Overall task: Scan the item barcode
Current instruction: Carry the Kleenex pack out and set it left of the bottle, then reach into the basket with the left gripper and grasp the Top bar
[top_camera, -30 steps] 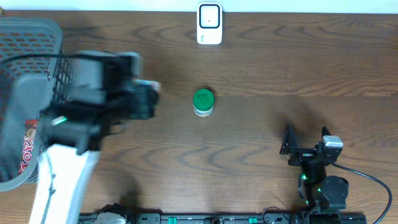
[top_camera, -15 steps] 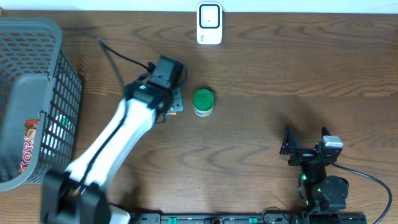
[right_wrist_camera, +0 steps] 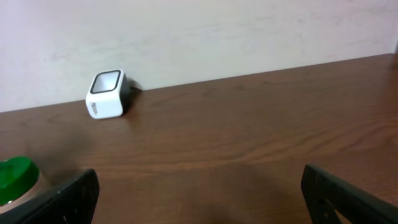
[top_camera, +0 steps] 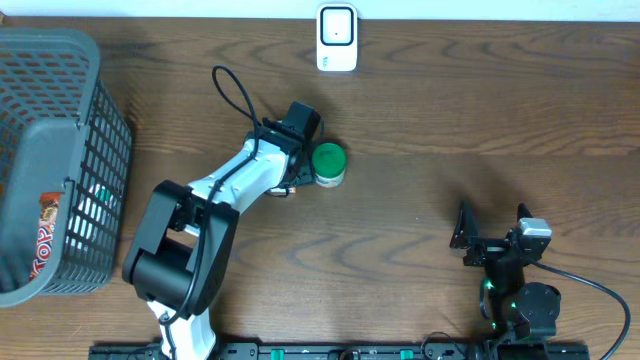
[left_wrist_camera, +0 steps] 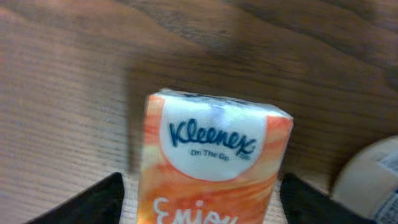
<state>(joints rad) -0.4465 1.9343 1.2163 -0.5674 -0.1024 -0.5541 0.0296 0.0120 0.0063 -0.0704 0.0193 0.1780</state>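
On the wooden table [top_camera: 480, 120], the left gripper [left_wrist_camera: 202, 180] is at mid-table, far nearer the work than the right gripper [top_camera: 492, 222], which sits wide open at the near edge. The left fingers stand spread on either side of the Kleenex tissue pack [left_wrist_camera: 211, 155], released rather than pinching. The pack lies flat straight ahead between them, long axis pointing away from the wrist, just beside the green-lidded jar [top_camera: 327, 162]. The white scanner [top_camera: 337, 40] stands beyond, at the far edge.
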